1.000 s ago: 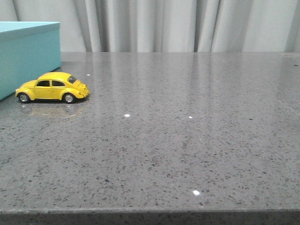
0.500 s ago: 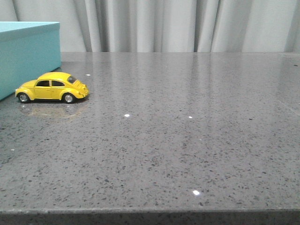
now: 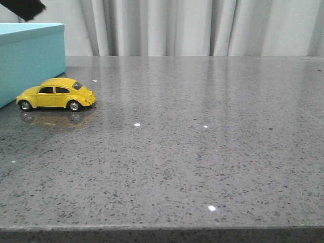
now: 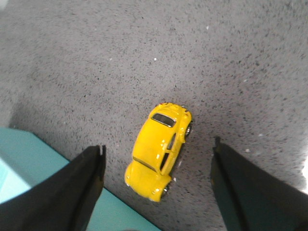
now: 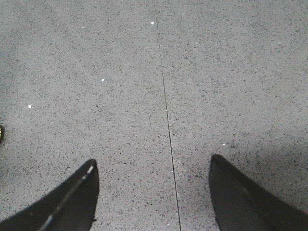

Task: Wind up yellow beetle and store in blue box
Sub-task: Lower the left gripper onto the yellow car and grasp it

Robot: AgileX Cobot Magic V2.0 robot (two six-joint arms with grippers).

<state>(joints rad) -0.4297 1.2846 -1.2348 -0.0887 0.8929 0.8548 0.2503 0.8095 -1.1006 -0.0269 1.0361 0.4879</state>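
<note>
A: Where is the yellow beetle (image 3: 56,94)?

B: It sits on its wheels on the grey speckled surface (image 3: 202,152), at the far left, just beside the blue box (image 3: 30,55). From the front I cannot tell whether the two touch.

A: And the left end effector (image 4: 156,166)?

B: It hangs above the car with its fingers (image 4: 77,187) spread wide, released and grasping nothing. In the left wrist view the beetle lies between the two fingers, clear of both. A dark bit of that arm (image 3: 23,7) shows at the top left corner of the front view.

A: The right end effector (image 5: 154,185)?

B: Also spread and holding nothing, over bare surface with a thin seam (image 5: 166,110) running across it.
</note>
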